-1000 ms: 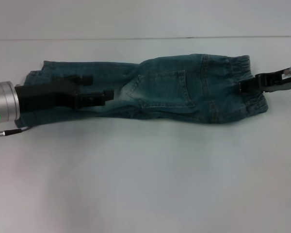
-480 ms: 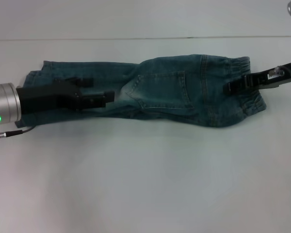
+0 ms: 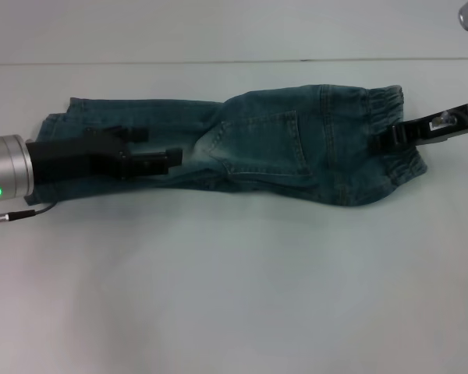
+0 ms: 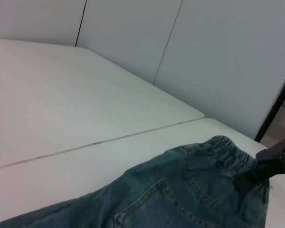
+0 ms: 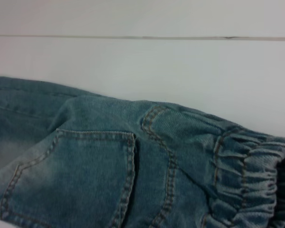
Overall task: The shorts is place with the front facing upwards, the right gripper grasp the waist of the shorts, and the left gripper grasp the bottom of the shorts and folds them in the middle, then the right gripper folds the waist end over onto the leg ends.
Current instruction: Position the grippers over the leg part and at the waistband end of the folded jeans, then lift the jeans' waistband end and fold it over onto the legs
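Shorts already folded lengthwise, lying flat across the desk's far half, waist toward the right edge. Right gripper is closing on the gathered waistband; left gripper hangs spread above the leg part near the left edge, holding nothing. For the waist-over-legs fold, I'd lift the waist just clear, carry it straight along the shorts to land on the leg ends, left gripper moving clear first.
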Robot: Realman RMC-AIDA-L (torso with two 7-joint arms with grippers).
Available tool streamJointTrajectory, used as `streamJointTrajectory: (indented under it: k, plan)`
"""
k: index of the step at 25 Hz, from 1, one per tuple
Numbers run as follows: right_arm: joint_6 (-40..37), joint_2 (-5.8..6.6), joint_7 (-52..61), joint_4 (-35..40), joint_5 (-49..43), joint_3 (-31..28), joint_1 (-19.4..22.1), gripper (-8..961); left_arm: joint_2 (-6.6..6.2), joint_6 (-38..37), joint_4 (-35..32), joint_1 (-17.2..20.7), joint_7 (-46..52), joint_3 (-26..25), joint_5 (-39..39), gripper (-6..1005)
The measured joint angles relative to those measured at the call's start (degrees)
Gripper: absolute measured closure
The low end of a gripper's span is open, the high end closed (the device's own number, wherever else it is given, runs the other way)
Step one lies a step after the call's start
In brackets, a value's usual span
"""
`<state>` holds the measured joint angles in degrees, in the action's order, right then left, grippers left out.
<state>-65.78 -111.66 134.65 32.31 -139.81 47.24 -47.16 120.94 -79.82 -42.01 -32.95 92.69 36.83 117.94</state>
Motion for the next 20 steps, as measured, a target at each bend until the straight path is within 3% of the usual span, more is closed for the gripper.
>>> streamJointTrajectory:
  k: [3, 7, 13, 20]
  plan:
    - [-0.8, 0.48, 0.0, 0.15, -0.01, -0.21, 0.06, 705, 0.0, 0.27, 0.0, -0.06, -0.46, 0.0, 0.02, 66]
    - [-3.83, 2.27, 0.17, 0.76, 0.15, -0.5, 0.07, 831, 0.68, 1.55, 0.06, -0.42, -1.53, 0.05, -0.02, 66]
    - [-11.71, 4.34, 1.32, 6.25, 0.24, -3.28, -0.03, 833, 2.84, 5.91, 0.96, -1.77, -4.95, 0.43, -0.44, 65]
    - [-19.74, 4.85, 2.71, 12.54, 0.03, -6.55, -1.18, 832, 3.15, 11.92, 7.43, -5.39, -10.08, 1.73, -3.41, 66]
